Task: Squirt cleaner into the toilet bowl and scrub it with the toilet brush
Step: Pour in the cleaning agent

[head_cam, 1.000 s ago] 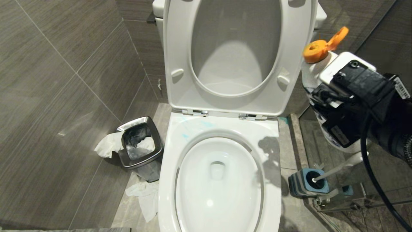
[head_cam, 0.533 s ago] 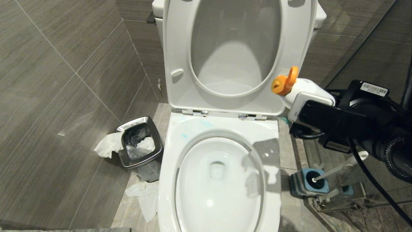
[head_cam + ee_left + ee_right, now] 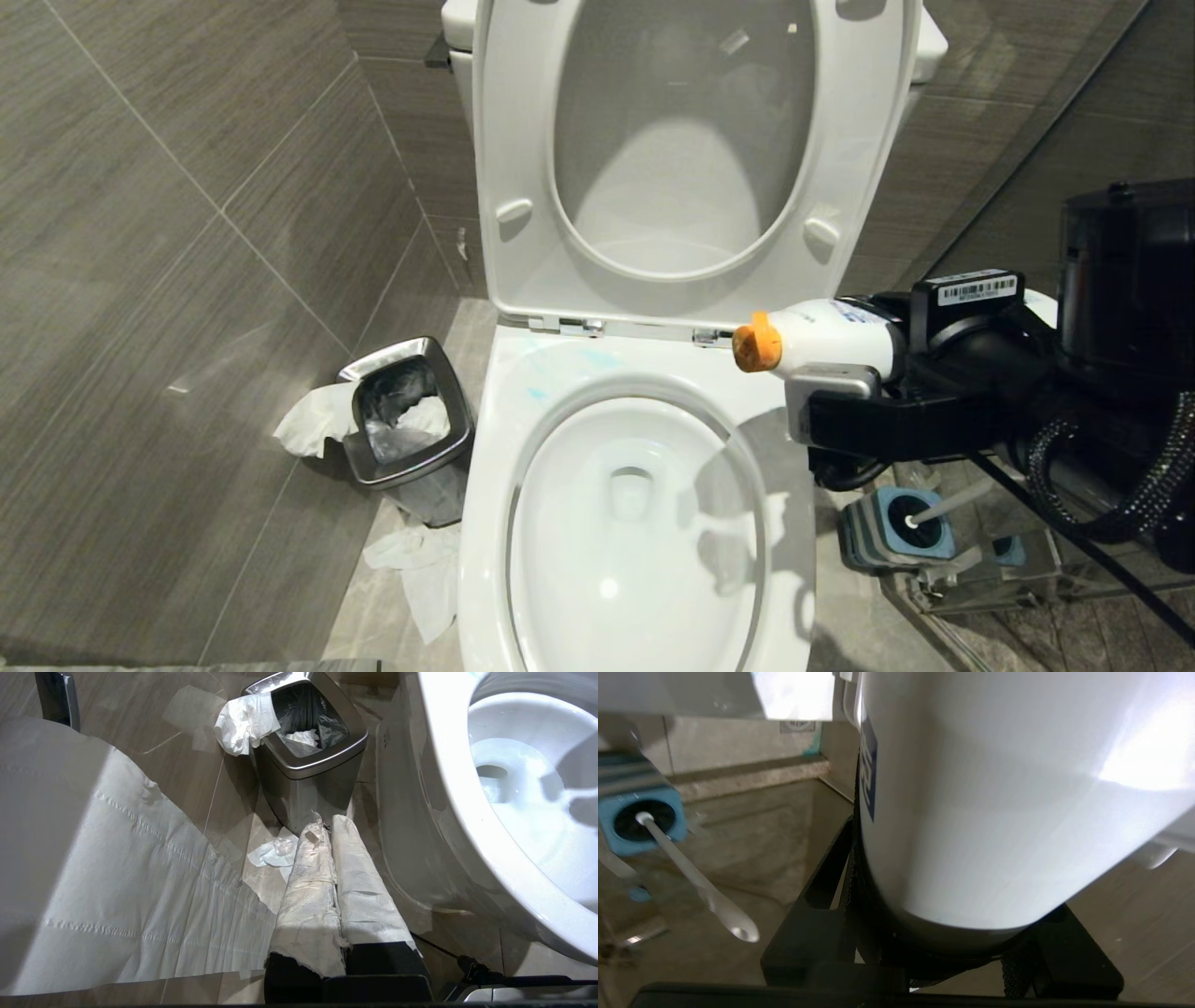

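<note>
The right hand [image 3: 845, 392] pinches a white bottle [image 3: 831, 338], hiding its lower half; the left hand [image 3: 327, 826] is pressed together, paper-wrapped.

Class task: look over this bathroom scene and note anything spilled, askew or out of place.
Crumpled white tissue hangs over the rim of the square steel waste bin, and more tissue lies on the floor beside it. Pale blue smears mark the white ceramic toilet's rim behind the basin.
</note>
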{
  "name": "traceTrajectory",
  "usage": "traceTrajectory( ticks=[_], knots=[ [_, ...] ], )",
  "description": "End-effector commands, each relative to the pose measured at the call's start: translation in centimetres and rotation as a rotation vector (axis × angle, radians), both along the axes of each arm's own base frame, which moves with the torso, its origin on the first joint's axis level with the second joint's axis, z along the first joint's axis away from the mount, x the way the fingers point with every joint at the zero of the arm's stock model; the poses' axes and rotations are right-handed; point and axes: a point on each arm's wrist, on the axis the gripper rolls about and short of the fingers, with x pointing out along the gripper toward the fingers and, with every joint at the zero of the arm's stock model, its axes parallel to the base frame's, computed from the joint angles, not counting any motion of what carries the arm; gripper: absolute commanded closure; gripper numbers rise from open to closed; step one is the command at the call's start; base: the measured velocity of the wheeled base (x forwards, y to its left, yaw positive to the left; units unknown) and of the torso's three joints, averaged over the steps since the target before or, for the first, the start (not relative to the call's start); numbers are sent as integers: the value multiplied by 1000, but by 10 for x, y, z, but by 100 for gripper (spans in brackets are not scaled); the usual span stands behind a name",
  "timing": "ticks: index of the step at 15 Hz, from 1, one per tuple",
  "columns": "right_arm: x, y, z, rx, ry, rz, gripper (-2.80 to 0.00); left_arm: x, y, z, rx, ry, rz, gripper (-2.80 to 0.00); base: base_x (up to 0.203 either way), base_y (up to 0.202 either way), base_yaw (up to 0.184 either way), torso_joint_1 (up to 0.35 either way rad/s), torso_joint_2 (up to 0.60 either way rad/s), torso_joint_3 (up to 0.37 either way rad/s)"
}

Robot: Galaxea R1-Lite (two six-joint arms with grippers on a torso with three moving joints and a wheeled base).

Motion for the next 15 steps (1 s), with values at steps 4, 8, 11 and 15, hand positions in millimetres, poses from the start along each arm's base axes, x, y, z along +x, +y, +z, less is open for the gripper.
traceTrajectory(
  ticks=[4, 8, 11, 15],
  knots=[
    [12, 13, 12, -219, -21, -8, 0, 0, 0, 0, 0, 3, 0, 0, 0, 0, 0, 0, 0, 0],
    [8, 24, 14, -427, 6, 50, 0, 0, 0, 0, 0, 2, 0, 0, 0, 0, 0, 0, 0, 0],
    [8, 39, 12, -486, 3, 60, 0, 0, 0, 0, 0, 2, 0, 0, 0, 0, 0, 0, 0, 0],
    [11, 62, 13, -515, -9, 22, 0, 0, 0, 0, 0, 2, 0, 0, 0, 0, 0, 0, 0, 0]
  ],
)
